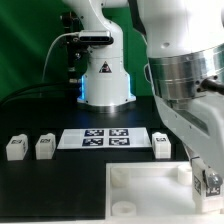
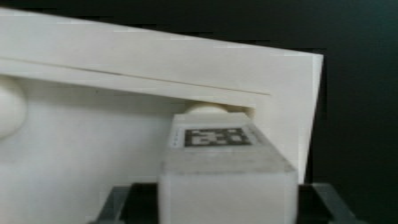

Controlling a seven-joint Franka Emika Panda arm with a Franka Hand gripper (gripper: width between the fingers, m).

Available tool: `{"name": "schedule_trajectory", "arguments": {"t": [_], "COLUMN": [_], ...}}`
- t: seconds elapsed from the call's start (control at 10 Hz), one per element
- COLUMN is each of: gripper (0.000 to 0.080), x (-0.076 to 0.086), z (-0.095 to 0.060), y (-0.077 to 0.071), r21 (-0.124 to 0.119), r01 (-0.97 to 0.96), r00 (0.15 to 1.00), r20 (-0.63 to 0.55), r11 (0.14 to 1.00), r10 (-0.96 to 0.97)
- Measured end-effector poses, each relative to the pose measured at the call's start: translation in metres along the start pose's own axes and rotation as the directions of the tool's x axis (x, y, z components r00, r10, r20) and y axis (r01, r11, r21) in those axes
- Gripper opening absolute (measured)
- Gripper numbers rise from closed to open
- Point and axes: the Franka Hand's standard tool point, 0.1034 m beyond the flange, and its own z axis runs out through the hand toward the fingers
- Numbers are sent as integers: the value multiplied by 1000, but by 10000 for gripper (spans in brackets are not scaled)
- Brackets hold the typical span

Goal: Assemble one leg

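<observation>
Leg-insertion step: gripper (image 1: 208,184), lower right of the exterior view, clamped on the leg (image 2: 217,165) at the tray-like piece's (image 1: 140,196) corner socket (image 2: 210,107); next move probably needs seating it squarely.

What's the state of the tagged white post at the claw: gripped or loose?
Gripped: the leg sits squeezed between the gripper's two dark fingers.

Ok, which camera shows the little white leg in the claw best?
The wrist view. The small white plastic rectangular leg fills the middle, its black-and-white tag clear, its tip near a round socket of the flat white tray. The exterior view shows only a sliver in the claw.
</observation>
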Motion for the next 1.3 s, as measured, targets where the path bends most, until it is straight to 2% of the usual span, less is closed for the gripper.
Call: {"name": "schedule_trajectory", "arguments": {"t": [0.1, 0.3, 0.4, 0.5, 0.6, 0.7, 0.8, 0.9, 1.1, 1.2, 1.3], "gripper": [292, 298, 524, 524, 621, 644, 648, 648, 649, 649, 649], "x": [-5, -4, -5, -3, 1, 3, 3, 3, 4, 3, 0], "z": [1, 1, 2, 2, 1, 0, 1, 1, 0, 1, 2], "y": [1, 1, 1, 4, 3, 3, 4, 3, 3, 4, 1], "r21": [-1, -2, -2, -19, -28, -39, -38, -39, -46, -105, -132], "r01": [-91, 19, 21, 162, 405, 608, 660, 745, 902, 969, 991], "r00": [996, 1000, 1000, 987, 914, 793, 751, 666, 430, 224, -7], "r20": [-6, -7, -7, -6, -7, -9, -5, -2, 6, -6, -19], "r11": [996, 1000, 1000, 987, 914, 793, 751, 665, 430, 223, -5], "r10": [91, -20, -21, -162, -405, -609, -660, -746, -903, -975, -1000]}}
